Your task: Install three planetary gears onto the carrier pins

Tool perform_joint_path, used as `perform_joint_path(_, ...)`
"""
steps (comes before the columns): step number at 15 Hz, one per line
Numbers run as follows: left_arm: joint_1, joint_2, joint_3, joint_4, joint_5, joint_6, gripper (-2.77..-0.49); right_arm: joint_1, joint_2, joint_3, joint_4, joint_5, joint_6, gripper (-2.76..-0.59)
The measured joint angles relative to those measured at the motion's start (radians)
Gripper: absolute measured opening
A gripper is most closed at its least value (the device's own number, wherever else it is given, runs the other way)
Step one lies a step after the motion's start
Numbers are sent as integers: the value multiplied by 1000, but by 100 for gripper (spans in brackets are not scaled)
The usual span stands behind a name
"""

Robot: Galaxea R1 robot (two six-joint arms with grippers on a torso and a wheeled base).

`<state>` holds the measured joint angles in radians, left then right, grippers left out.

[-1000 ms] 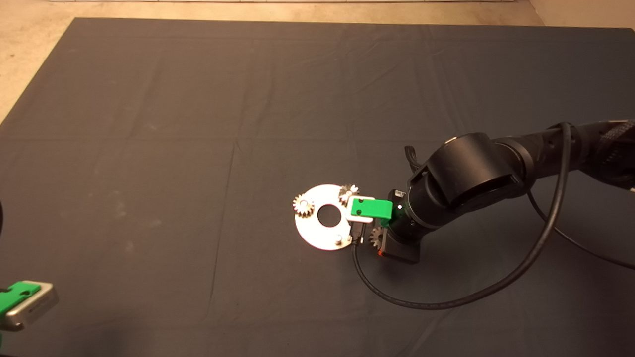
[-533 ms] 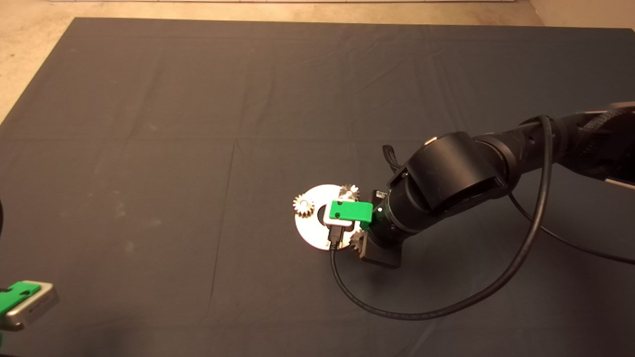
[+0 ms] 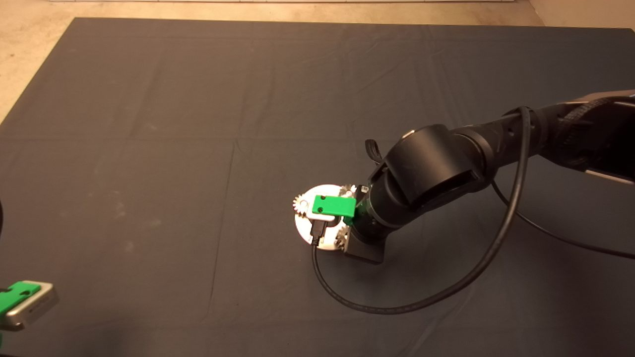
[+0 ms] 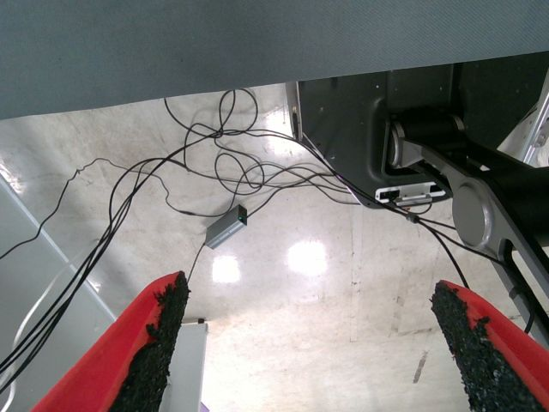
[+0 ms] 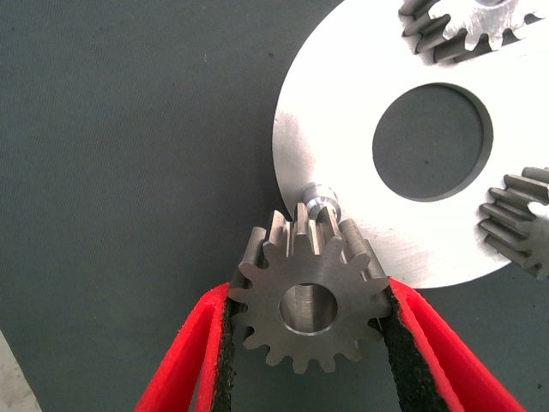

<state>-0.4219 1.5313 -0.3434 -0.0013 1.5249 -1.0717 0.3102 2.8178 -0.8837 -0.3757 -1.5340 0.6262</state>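
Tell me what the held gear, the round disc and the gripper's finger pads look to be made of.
Held gear: apparently steel, grey, machined teeth with a dull sheen.
Disc: bright silvery metal, perhaps aluminium, with a brushed, faintly smudged face.
Finger pads of the right gripper: black, rough and grainy, likely rubber or foam grip lining on red plastic.

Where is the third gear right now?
The third gear is clamped in the right pincer, just short of the free carrier pin at the disc rim, not yet on it.
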Motion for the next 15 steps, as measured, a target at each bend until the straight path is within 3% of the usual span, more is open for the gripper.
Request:
perform_joint_path(6, 0, 0, 0, 0, 0, 0, -124, 0, 17, -54, 26, 0, 0, -231)
perform_joint_path(15, 0, 0, 0, 0, 0, 4, -124, 0, 22, -93, 30, 0, 0, -231)
